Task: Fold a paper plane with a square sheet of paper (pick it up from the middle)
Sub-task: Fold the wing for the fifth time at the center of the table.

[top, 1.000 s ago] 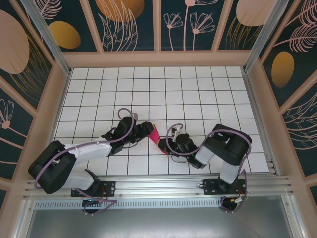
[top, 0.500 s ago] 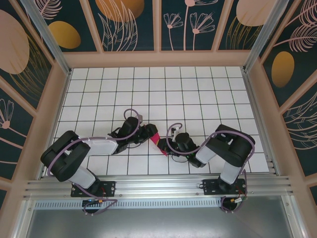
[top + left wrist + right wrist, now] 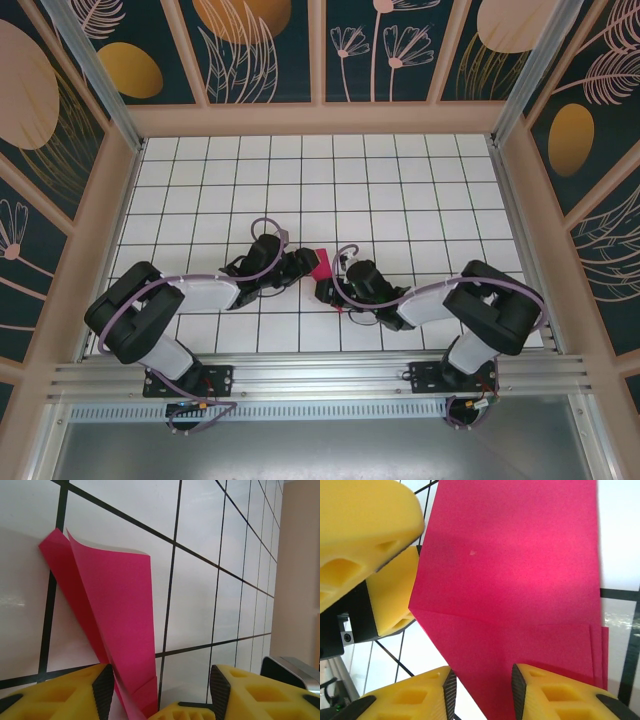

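Note:
The square sheet of paper [image 3: 321, 264] is magenta-pink and folded into a narrow creased shape. It stands up off the tiled table between my two grippers. In the left wrist view the paper [image 3: 115, 610] runs down between the yellow fingers, close to the left pad. My left gripper [image 3: 159, 680] is open, and in the top view it [image 3: 300, 268] is just left of the paper. My right gripper [image 3: 482, 680] has its jaws apart with the paper [image 3: 520, 580] passing through the gap, so it is open. From above it [image 3: 328, 288] is low and just below the paper.
The white tiled table [image 3: 400, 190] stretches far and to both sides, fenced by wooden walls. A yellow finger of the left gripper [image 3: 395, 595] is close beside the paper in the right wrist view. Both arms lie low near the table's near edge.
My right gripper has gone from shut to open on the paper. The paper has shifted up and slightly right. The left arm drew its elbow in; its jaws kept their width.

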You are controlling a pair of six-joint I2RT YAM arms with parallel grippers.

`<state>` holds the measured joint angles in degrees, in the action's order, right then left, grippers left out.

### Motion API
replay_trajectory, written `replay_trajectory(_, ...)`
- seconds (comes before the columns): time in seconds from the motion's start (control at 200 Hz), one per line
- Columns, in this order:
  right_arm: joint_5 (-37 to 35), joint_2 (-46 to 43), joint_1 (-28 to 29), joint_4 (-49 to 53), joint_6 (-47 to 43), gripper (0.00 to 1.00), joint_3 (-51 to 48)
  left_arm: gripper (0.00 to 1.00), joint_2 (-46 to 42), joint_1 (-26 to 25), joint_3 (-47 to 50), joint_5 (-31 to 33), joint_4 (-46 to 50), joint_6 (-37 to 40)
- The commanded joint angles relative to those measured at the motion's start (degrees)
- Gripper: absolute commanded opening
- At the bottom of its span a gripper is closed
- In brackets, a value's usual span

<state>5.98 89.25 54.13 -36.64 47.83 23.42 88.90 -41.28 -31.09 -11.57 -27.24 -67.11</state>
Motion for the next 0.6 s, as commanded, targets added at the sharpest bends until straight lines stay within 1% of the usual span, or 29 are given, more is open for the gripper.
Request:
replay_trajectory(0.0,-3.28,-2.87,0.82,7.29,-5.85,0.39,2.54,0.55,1.05,-0.38,-1.81,-0.10,-1.34,0.75)
replay_trajectory(0.09,-5.25,-5.15,1.40,9.11,-8.49,0.40,2.78,0.54,1.60,-0.37,-2.64,-0.46,-0.08,0.82)
replay_trajectory(0.21,-6.59,-7.27,1.77,10.75,-12.69,0.44,2.25,0.50,2.63,-0.38,-3.35,-1.34,1.07,0.60)
replay_trajectory(0.315,-10.73,-10.08,2.77,11.71,-17.41,0.44,0.93,0.46,3.12,-0.37,-3.82,-1.52,1.91,0.50)
replay_trajectory(0.38,-15.20,-12.12,4.18,11.98,-19.95,0.44,-0.15,0.41,3.04,-0.38,-4.19,-1.44,2.56,0.32)
replay_trajectory(0.47,-18.03,-13.78,5.45,13.31,-24.37,0.44,-1.01,0.35,2.35,-0.38,-4.39,-1.10,3.14,0.19)
replay_trajectory(0.595,-25.20,-13.46,10.51,14.84,-31.30,0.45,-0.74,0.28,2.32,-0.34,-6.55,-0.75,7.48,0.47)
